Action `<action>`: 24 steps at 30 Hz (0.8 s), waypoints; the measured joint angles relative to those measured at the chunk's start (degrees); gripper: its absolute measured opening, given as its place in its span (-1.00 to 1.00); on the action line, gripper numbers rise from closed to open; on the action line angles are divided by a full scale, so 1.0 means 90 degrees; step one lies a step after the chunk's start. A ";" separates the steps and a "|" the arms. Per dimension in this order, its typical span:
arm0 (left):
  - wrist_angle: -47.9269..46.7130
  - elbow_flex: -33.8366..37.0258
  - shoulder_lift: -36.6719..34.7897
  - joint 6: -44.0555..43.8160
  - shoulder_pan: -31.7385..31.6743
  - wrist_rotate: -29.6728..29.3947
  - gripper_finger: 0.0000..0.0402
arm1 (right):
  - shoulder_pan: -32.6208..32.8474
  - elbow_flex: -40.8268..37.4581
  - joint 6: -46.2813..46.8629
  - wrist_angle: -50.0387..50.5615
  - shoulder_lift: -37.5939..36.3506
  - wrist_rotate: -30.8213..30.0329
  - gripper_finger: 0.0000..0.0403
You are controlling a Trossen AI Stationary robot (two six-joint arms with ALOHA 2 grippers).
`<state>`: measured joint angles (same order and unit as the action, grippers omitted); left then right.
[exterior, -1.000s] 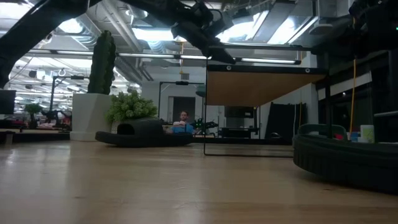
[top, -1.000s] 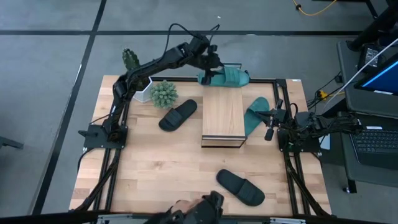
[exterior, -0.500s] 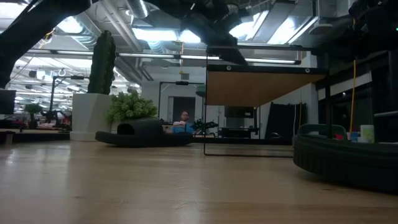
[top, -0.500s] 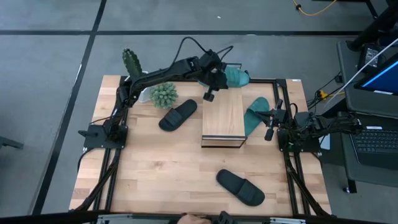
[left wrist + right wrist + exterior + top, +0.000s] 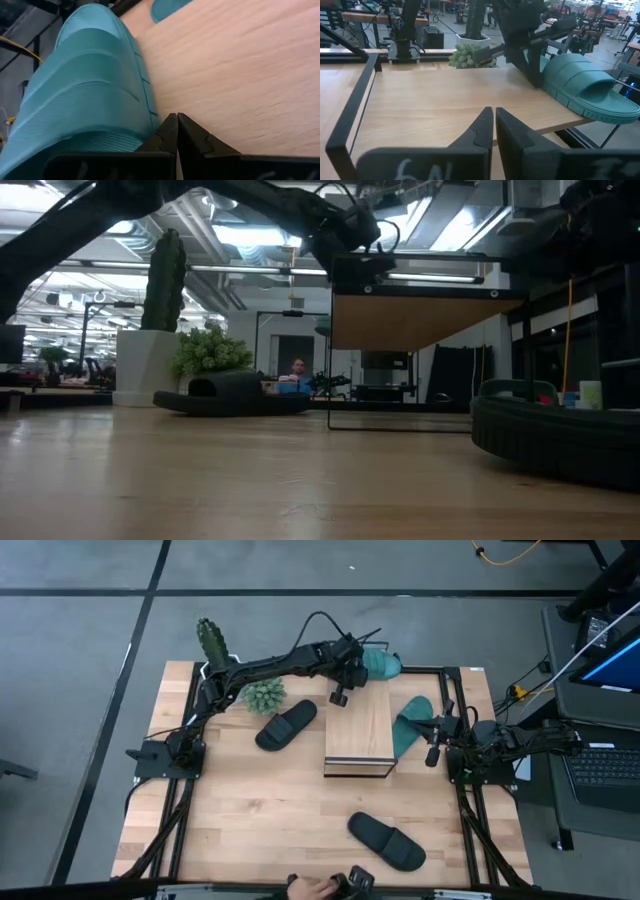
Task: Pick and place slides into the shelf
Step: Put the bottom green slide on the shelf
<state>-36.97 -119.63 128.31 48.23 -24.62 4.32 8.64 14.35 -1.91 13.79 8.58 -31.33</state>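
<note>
A teal slide (image 5: 379,664) lies on the shelf's (image 5: 358,726) far end, just beside my left jaws (image 5: 340,697).

Both jaws are pressed closed, empty; right jaws (image 5: 432,756) idle at the counter's (image 5: 250,810) edge.

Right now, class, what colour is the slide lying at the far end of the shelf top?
Teal-green slide, shown best in the right wrist view.

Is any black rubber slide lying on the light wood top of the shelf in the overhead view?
No, both black rubber slides lie on the butcher-block table, beside the shelf.
</note>
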 joint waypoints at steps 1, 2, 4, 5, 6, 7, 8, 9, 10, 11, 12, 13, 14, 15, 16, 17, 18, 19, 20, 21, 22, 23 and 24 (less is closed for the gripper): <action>0.0029 0.0000 0.0000 -0.0002 -0.0002 -0.0015 -1.00 | -0.0001 0.0000 -0.0002 0.0003 0.0000 0.0000 -0.88; 0.0074 0.0000 0.0000 -0.0002 -0.0003 -0.0037 -1.00 | -0.0002 0.0000 0.0000 0.0001 0.0000 0.0000 -0.88; 0.0154 0.0000 0.0000 -0.0006 -0.0012 -0.0056 -1.00 | -0.0001 0.0000 -0.0002 0.0006 0.0000 0.0002 -0.88; 0.0218 0.0000 0.0000 -0.0006 -0.0014 -0.0087 -1.00 | -0.0002 0.0000 -0.0002 0.0006 0.0000 0.0000 -0.88; 0.0270 0.0000 0.0000 0.0008 -0.0020 -0.0142 -1.00 | -0.0002 0.0000 -0.0002 0.0012 0.0000 0.0000 -0.88; 0.0288 0.0000 0.0000 0.0028 -0.0026 -0.0230 -1.00 | -0.0002 0.0000 0.0009 0.0025 0.0000 0.0001 -0.88; 0.0284 0.0000 0.0000 0.0046 -0.0038 -0.0368 -1.00 | -0.0002 0.0000 0.0021 0.0039 0.0000 0.0000 -0.88; 0.0284 0.0000 0.0000 0.0046 -0.0054 -0.0517 -1.00 | -0.0002 0.0000 0.0023 0.0054 0.0000 0.0002 -0.88; 0.0276 0.0000 0.0000 0.0044 -0.0083 -0.0635 -1.00 | -0.0002 0.0000 0.0023 0.0058 0.0000 0.0002 -0.88; 0.0269 0.0000 0.0000 0.0040 -0.0119 -0.0661 -1.00 | -0.0002 0.0000 0.0024 0.0060 0.0000 0.0002 -0.88; 0.0271 0.0000 0.0000 0.0019 -0.0146 -0.0654 -1.00 | -0.0002 0.0000 0.0024 0.0067 0.0000 0.0002 -0.88; 0.0273 0.0000 0.0000 0.0000 -0.0159 -0.0651 -1.00 | -0.0002 0.0000 0.0024 0.0071 0.0000 0.0002 -0.88; 0.0274 0.0000 0.0000 -0.0007 -0.0160 -0.0659 -1.00 | -0.0002 0.0000 0.0022 0.0074 0.0000 0.0001 -0.88; 0.0275 0.0000 0.0000 -0.0007 -0.0161 -0.0660 -1.00 | -0.0002 0.0000 0.0020 0.0072 0.0000 0.0002 -0.88; 0.0279 0.0000 0.0000 -0.0005 -0.0164 -0.0658 -1.00 | 0.0000 0.0000 0.0022 0.0074 0.0000 0.0002 -0.88; 0.0284 0.0000 0.0000 -0.0005 -0.0170 -0.0653 -1.00 | -0.0002 0.0000 0.0022 0.0074 0.0000 0.0002 -0.88; 0.0286 0.0000 0.0000 -0.0005 -0.0170 -0.0651 -1.00 | -0.0002 0.0000 0.0021 0.0074 0.0000 0.0002 -0.88; 0.0286 0.0000 0.0000 -0.0005 -0.0168 -0.0653 -1.00 | -0.0002 0.0000 0.0020 0.0074 0.0000 0.0002 -0.88; 0.0286 0.0000 0.0000 -0.0005 -0.0156 -0.0658 -1.00 | -0.0001 0.0000 0.0020 0.0076 0.0000 0.0002 -0.88; 0.0287 0.0000 0.0000 -0.0005 -0.0148 -0.0655 -1.00 | -0.0001 0.0000 0.0019 0.0076 0.0000 0.0002 -0.88; 0.0289 0.0000 0.0000 -0.0005 -0.0137 -0.0618 -1.00 | -0.0002 0.0000 0.0021 0.0076 0.0000 0.0002 -0.88; 0.0304 0.0000 0.0000 -0.0002 -0.0126 -0.0507 -1.00 | 0.0000 0.0000 0.0019 0.0076 0.0000 0.0002 -0.88; 0.0325 0.0000 0.0000 -0.0004 -0.0116 -0.0384 -1.00 | -0.0002 0.0000 0.0019 0.0079 0.0000 0.0002 -0.88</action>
<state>-34.04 -119.63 128.31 48.20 -25.67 0.86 8.62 14.35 -1.74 14.50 8.58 -31.31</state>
